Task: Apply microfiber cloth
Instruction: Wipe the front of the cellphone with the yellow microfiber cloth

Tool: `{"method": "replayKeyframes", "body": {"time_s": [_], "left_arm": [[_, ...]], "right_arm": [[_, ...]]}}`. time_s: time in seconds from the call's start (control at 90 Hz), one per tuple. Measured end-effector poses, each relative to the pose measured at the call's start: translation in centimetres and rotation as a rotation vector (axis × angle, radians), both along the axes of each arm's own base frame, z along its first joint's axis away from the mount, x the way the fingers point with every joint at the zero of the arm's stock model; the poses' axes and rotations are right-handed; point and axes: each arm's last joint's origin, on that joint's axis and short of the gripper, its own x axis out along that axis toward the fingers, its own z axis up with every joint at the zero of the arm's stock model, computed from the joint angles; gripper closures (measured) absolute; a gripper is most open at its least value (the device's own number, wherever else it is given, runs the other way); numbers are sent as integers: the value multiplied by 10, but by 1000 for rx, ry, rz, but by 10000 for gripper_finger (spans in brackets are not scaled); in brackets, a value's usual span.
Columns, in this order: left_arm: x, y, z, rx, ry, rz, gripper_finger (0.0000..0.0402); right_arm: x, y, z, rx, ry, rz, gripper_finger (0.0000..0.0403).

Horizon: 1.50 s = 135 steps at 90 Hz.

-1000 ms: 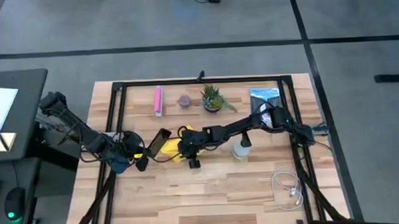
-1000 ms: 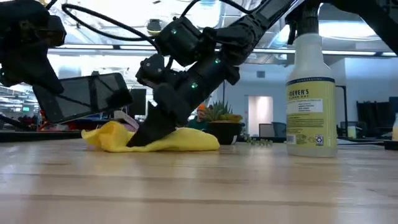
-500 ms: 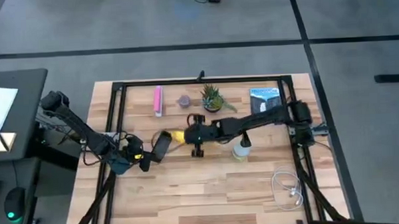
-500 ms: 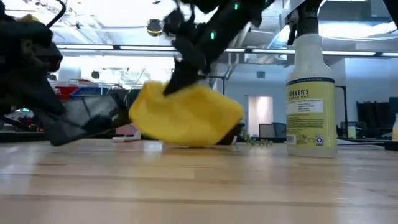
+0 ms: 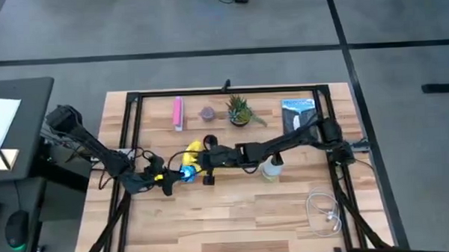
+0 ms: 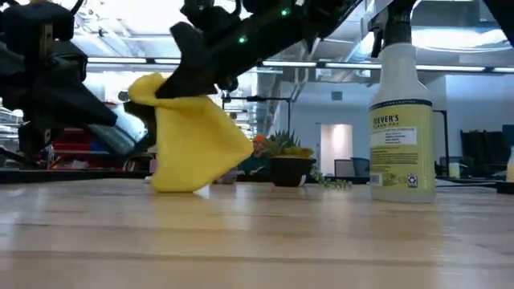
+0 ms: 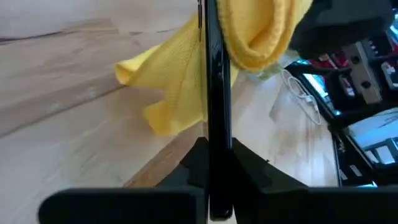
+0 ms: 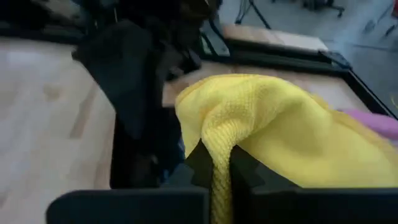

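Reading left to right across the table:
Left gripper (image 5: 166, 180): seen at the left-centre of the table (image 5: 235, 215); its 2 fingers (image 7: 249, 171) are closed on the lower edge of the phone (image 7: 214, 112), which is held upright and edge-on to the left wrist camera.
Phone: gripped by the left gripper; its lit screen (image 5: 186, 173) is turned toward the cloth (image 6: 197, 136).
Cloth: bright yellow, lifted above the table and hung from the right gripper (image 5: 203, 166); it is draped against the phone, with its lower folds touching or nearly touching the wood in the low view.
Right gripper: reached across to just beside the phone; its 2 fingers (image 8: 245, 168) are pinched tight on a fold of the cloth (image 8: 267, 124).
Pink bar (image 5: 178, 113): laid near the table's far edge, apart from the cloth.
Plant (image 5: 239, 110): stood at the far edge, right of the bar.
Spray bottle (image 6: 401, 120): stood upright, right of the cloth, under the right arm.
Cable (image 5: 325, 212): coiled near the right front corner.
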Motion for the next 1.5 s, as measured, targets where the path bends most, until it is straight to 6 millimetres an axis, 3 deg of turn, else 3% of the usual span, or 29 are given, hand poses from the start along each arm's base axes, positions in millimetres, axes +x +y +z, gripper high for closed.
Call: {"method": "replayKeyframes", "body": {"time_s": [0.322, 0.511, 0.667, 0.767, 1.044, 1.256, 1.344, 1.5], "left_arm": [[9, 1, 2, 74, 1, 32, 388], [14, -2, 14, 71, -45, 55, 387], [14, -2, 14, 73, -44, 51, 387], [13, -3, 14, 83, -38, 34, 387], [13, -2, 10, 131, -3, 23, 387], [14, -1, 11, 128, -12, 45, 387], [14, -1, 11, 129, -12, 43, 386], [14, -2, 12, 118, -17, 47, 386]], "right_arm": [[5, 17, -47, 76, 121, 142, 403], [-2, 29, -58, 34, 217, 144, 403], [-8, 17, -33, -76, 203, -27, 403], [-14, 11, -14, -99, 218, -32, 403], [-45, 24, 28, -149, 320, -85, 403], [-41, 44, 62, -101, 71, -7, 403], [-32, 49, 57, -104, -1, 16, 403], [-17, 37, 25, -110, 21, -11, 403]]}}
